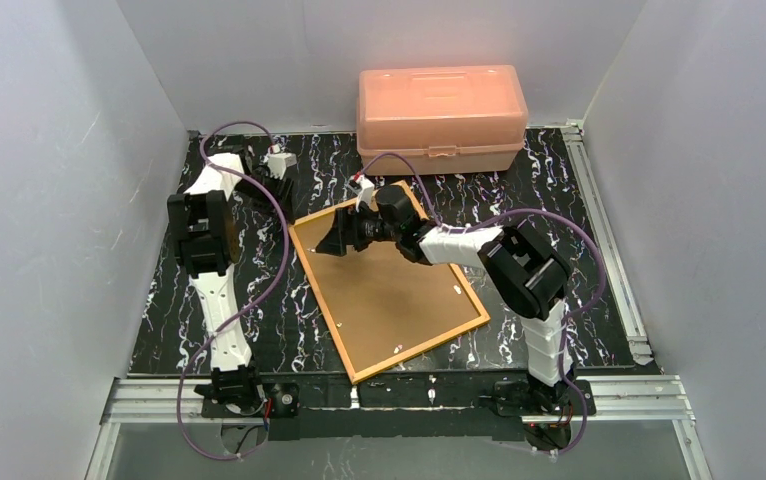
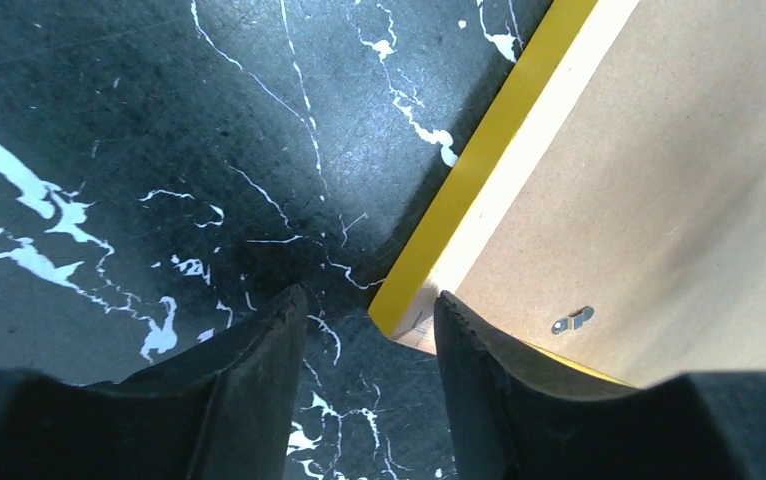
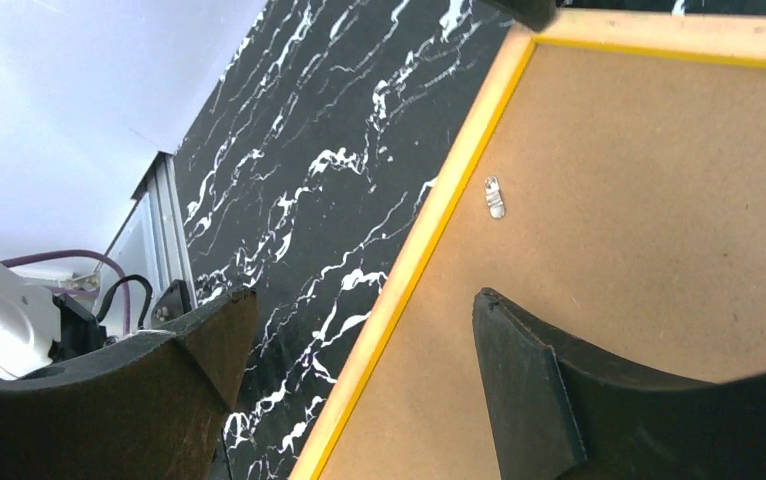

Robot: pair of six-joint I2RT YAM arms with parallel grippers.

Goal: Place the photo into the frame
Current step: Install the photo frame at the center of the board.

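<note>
The frame lies face down in the middle of the table, its brown fibreboard back up inside a yellow-orange border. My right gripper hangs open over its far-left part; in the right wrist view the fingers straddle the yellow left edge of the frame without touching it. My left gripper is at the left corner of the frame. The left gripper's jaws stand apart with the frame's corner showing between them, by the right fingertip. The photo is out of view.
A salmon-pink plastic box stands shut at the back of the table, just behind the frame. Small metal clips sit on the backing board. White walls close in on the left, right and back. A metal rail runs along the right side.
</note>
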